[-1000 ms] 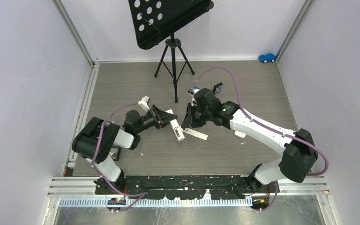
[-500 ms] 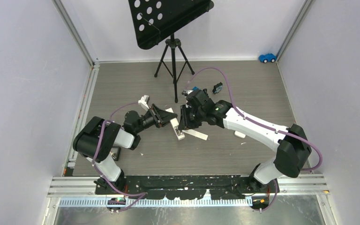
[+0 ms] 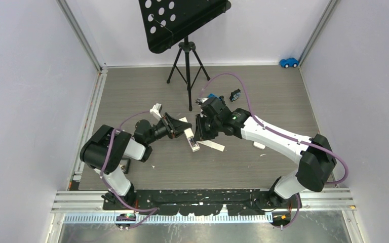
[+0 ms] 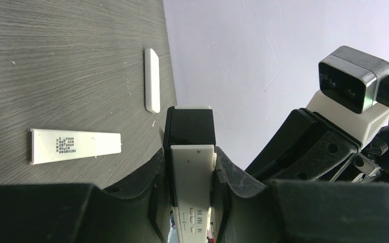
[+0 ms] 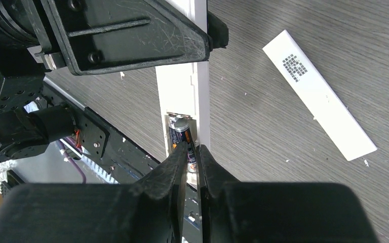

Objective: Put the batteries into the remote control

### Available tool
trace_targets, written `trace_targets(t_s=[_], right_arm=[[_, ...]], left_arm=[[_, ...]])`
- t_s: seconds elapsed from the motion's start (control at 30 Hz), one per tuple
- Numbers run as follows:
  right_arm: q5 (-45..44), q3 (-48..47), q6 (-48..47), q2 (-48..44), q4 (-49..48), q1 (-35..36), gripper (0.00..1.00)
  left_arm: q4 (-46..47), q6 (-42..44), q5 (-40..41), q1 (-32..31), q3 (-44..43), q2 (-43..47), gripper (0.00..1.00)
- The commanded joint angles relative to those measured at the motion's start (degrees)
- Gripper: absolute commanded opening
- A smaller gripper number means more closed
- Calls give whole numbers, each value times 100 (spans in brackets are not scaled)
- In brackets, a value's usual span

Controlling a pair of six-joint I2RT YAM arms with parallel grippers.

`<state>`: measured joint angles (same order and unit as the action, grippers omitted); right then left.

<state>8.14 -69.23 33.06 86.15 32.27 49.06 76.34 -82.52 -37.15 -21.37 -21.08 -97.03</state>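
Presently, seating step: left fingers (image 4: 238,174) gripped remote (image 4: 192,167). Over its batteries (image 5: 180,129), right fingers (image 5: 169,169) near-closed, hold unclear; next, press home.

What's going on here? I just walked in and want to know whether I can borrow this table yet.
The left gripper holds a white remote with its back open. The right gripper has its nearly closed tips down at the open bay, where batteries show inside. Whether it grips one cannot be told. The cover lies loose on the table beside them.
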Motion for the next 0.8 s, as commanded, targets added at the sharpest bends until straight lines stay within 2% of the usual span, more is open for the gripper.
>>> trace_targets(t_s=[0.0, 0.13, 0.23, 0.33, 0.43, 0.47, 0.63, 0.73, 0.77], right_arm=[[-53, -186, -138, -101, -72, 52, 21], [-2, 63, -335, -269, -487, 113, 36], [-107, 253, -423, -251, -739, 160, 39], [-531, 432, -333, -202, -884, 174, 40], [-1198, 743, -34, -309, -1097, 175, 39], [-1342, 915, 77, -401, -1266, 175, 39], [-1388, 1487, 372, -652, -1627, 174, 35], [-1347, 1704, 521, -661, -1722, 175, 35], [-1265, 1800, 582, -661, -1831, 174, 35]], left_arm=[[405, -11, -71, -26, -98, -60, 0], [286, -5, -81, -32, -98, -142, 0], [-82, 140, -51, -87, -121, -96, 0], [-919, 509, 76, -206, -195, 146, 0], [-2087, 1089, 340, -271, -332, 584, 0], [-2803, 1310, 418, -272, -432, 747, 0], [-5960, 2588, 1264, -411, -1181, 1638, 0], [-7365, 3069, 1949, -625, -1650, 1866, 0], [-7559, 3154, 2156, -731, -1744, 1881, 0]])
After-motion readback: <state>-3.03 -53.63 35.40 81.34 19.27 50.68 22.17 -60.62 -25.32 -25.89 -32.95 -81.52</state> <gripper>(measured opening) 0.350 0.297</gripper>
